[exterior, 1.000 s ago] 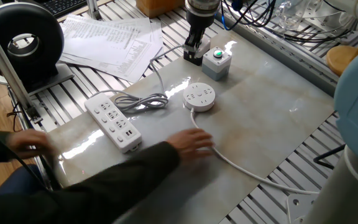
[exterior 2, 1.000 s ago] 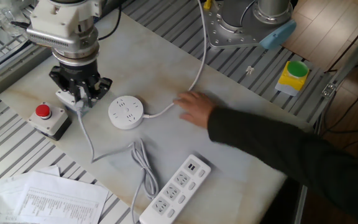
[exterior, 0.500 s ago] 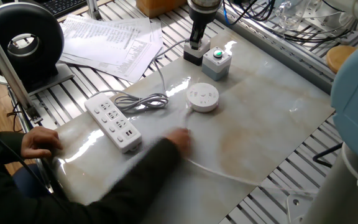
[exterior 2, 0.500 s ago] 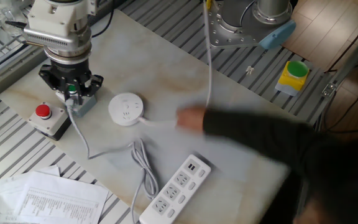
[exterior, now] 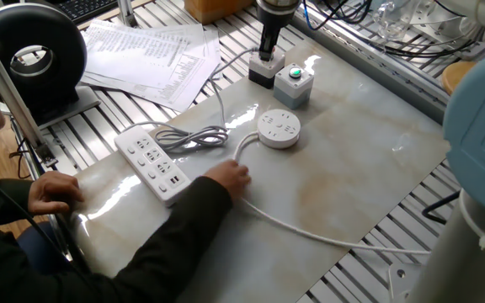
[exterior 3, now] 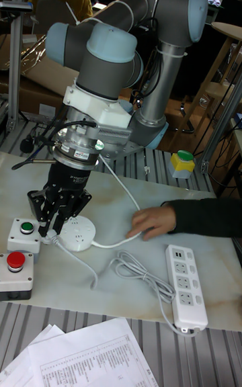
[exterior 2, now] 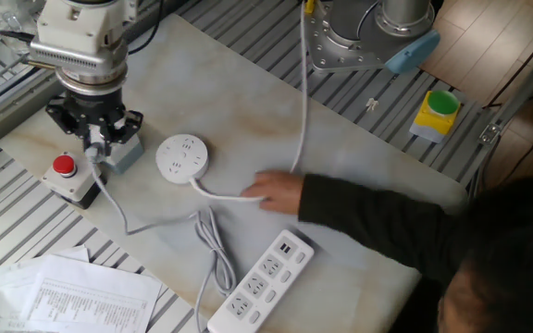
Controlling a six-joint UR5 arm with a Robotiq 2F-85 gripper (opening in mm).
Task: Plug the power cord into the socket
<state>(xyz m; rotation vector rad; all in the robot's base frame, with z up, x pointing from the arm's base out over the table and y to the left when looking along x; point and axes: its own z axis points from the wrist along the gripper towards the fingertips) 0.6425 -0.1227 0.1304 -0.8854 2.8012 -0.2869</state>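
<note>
Nearest the desk edge, the power strip lay flat, the power cord bundled just beside it. A person's hand pressed on the socket's white cable. The socket sat face up mid-desk, nothing plugged in. Farther back, the robot hand hung over the button box, fingers closed on the cord's plug end.

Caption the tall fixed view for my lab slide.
Robot hand holding the power cord above the button box while a person's hand shifts the socket's cable.
</note>
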